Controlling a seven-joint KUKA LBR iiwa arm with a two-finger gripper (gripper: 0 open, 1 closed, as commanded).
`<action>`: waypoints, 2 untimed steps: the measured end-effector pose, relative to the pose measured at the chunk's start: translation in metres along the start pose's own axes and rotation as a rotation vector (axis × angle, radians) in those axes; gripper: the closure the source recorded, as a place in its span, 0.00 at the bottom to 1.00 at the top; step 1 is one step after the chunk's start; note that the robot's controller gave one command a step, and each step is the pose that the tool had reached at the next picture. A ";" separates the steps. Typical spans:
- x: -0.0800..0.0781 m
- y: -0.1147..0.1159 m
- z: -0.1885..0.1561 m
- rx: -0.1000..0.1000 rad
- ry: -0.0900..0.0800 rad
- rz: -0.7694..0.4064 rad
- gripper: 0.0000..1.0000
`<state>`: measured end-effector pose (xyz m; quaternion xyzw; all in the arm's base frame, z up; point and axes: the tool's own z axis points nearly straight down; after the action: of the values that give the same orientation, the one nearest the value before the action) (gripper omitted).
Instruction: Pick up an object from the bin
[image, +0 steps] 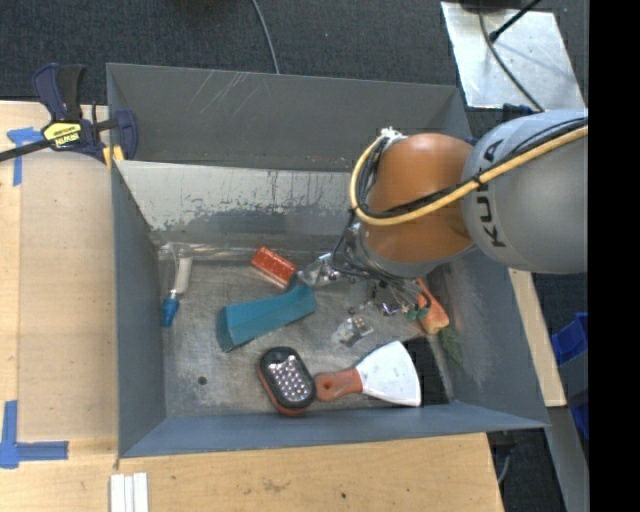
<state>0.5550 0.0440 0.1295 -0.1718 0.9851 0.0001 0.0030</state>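
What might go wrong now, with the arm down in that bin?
The gripper sits among close-lying things: a teal wedge, a white scraper with a red handle and a black oval brush. It might nudge one away or catch two at once. An orange carrot-like toy lies partly under the arm near the bin's right wall; reaching there may bump the wall.

Open floor of the bin (192, 352): the front-left corner. Obstacles: a teal wedge (265, 315) across the middle, an orange block (273, 265) behind it, a black oval brush (283, 380) just beside a white scraper (385, 378) at the front, and a blue-tipped tube (172, 298) along the left wall. The arm (420, 200) covers the back right.
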 end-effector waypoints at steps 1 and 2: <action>0.002 0.000 0.009 0.001 0.000 -0.009 0.00; -0.020 0.025 0.026 -0.002 -0.001 0.020 0.00</action>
<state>0.5650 0.0746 0.1032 -0.1618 0.9868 0.0010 0.0032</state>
